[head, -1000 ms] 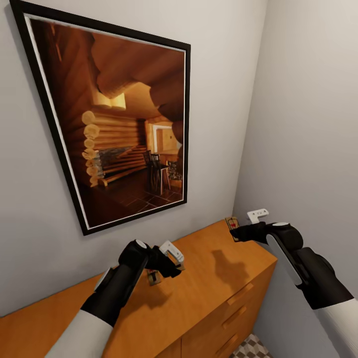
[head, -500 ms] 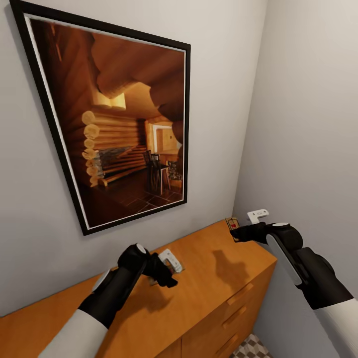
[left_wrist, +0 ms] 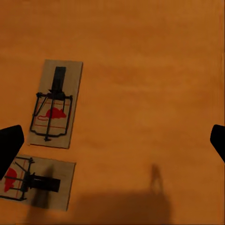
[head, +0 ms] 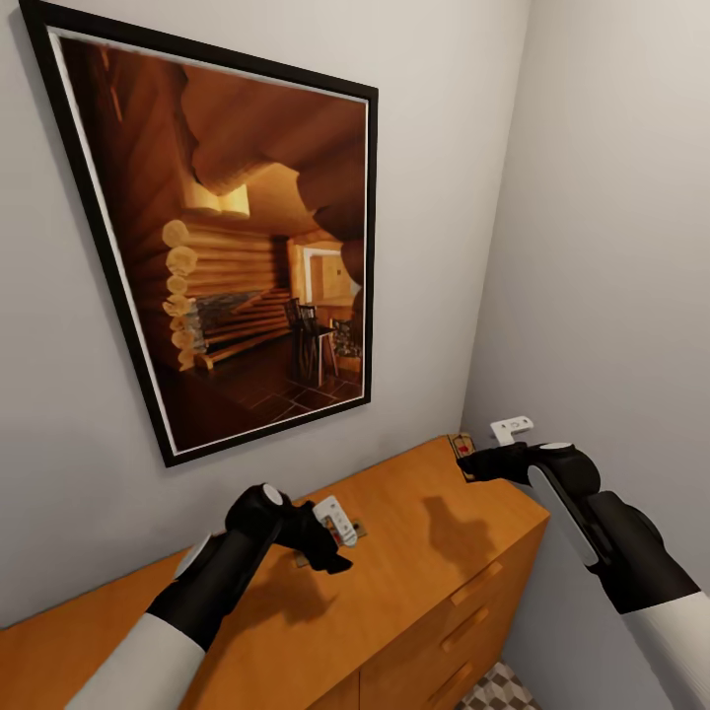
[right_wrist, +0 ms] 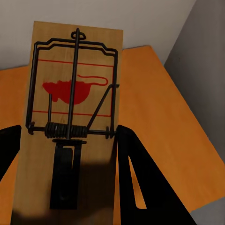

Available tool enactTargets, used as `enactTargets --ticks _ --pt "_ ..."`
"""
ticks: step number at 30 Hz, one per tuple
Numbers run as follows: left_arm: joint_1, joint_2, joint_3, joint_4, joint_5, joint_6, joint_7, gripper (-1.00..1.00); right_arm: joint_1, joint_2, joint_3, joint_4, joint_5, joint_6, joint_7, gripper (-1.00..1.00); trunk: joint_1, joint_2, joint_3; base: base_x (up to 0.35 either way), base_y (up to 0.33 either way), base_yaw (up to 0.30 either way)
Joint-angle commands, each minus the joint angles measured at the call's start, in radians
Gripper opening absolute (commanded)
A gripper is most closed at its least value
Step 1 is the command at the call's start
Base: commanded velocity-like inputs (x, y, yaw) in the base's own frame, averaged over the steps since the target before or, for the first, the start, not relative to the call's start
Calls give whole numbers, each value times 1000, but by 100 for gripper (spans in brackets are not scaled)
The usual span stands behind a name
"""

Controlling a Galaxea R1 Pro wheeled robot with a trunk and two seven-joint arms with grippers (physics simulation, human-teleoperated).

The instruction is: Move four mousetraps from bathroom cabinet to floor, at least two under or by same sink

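I have the right gripper (head: 471, 456) closed on one mousetrap (right_wrist: 72, 117), holding it by the end of its board above the far right corner of the cabinet (head: 414, 582); in the right wrist view the tan board stands out between the dark fingers with its wire spring and red mark facing the camera. My left gripper (left_wrist: 112, 140) hangs open over the cabinet top, jaws spread wide, and beneath it two more mousetraps lie flat on the wood: one (left_wrist: 52, 104) lying along the view, and a second (left_wrist: 33, 182) just beside it, turned crosswise, partly under a fingertip. From the head view I see the left gripper (head: 330, 537) low over the top, below the framed cabin picture (head: 227, 247) on the wall. I cannot find the fourth trap in these views. I judge these boards to be light, stiff and thin, so they should lift with little force, but lying flush on the wood they give the fingers little edge to catch. I would close across the long sides of the nearer board, away from the sprung wire, which looks the fiddly, delicate part. A patch of the bathroom floor (head: 498, 687) shows at the foot of the cabinet, where they must all go.
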Motion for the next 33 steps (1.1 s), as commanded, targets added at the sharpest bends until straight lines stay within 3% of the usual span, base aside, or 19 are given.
enactTargets --ticks 1,25,33 --pt "0 -2 0 -2 -8 5 -10 100 -1 -1 1 -1 -1 3 2 -100 0 -1 -1 0 0 0" --pt "0 -8 9 -6 -7 -7 -13 100 -1 -1 -1 -1 7 0 11 -100 0 -1 -1 0 0 0" --pt "0 -6 10 -2 -4 -11 -17 100 -1 -1 -3 -2 8 -31 10 -100 0 -1 -1 0 0 0"
